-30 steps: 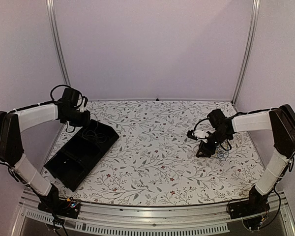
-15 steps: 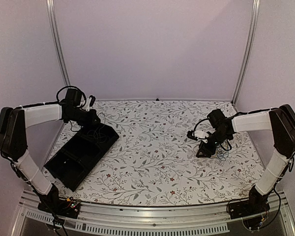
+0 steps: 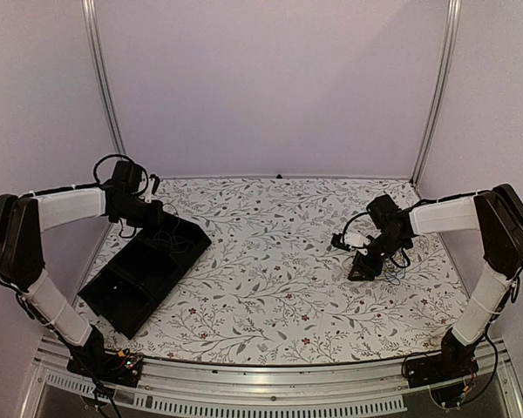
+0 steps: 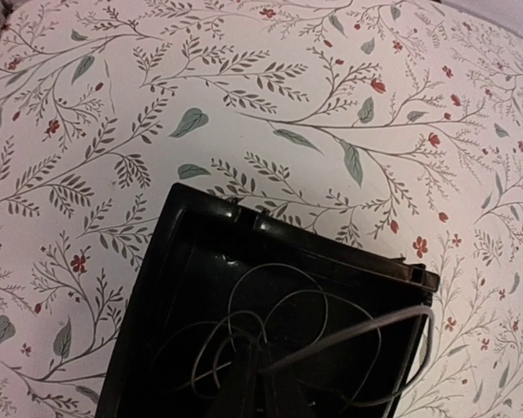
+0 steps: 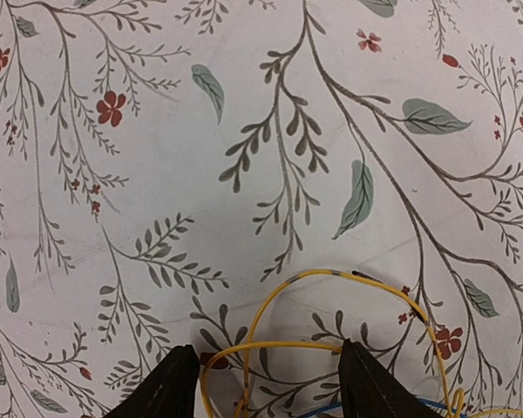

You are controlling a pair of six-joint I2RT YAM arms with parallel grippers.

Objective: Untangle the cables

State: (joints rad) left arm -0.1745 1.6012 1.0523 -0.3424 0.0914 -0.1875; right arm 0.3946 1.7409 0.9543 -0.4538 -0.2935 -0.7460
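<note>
Top external: the left arm has changed; the right arm hasn't moved over the last second. The left wrist swung out over the far end of the black tray and has now pulled back toward the table's left edge, still above that end of the tray. My read is that it's placing or shaking out a strand into the tray, so one cable is already split from the bundle.

Left gripper: jaws fully shut, tips above the tray. A strand of the black cable runs straight out of the tips, so it looks pinched, not released yet.

Right gripper: jaws wide apart, pointing down at the table on the right side, holding nothing. Its fingers stand either side of the yellow loops.

Cables:
- Black: thin, grey-looking under the wrist camera, in a few loose overlapping loops on the tray floor, one long arc reaching the tray's right wall.
- Yellow cable: two open loops flat on the table, crossing each other between the right fingers.
- Blue cable: only a sliver at the frame's bottom edge, touching or crossing the yellow. Can't tell if they're knotted.

Likely remaining: yellow from blue.
</note>
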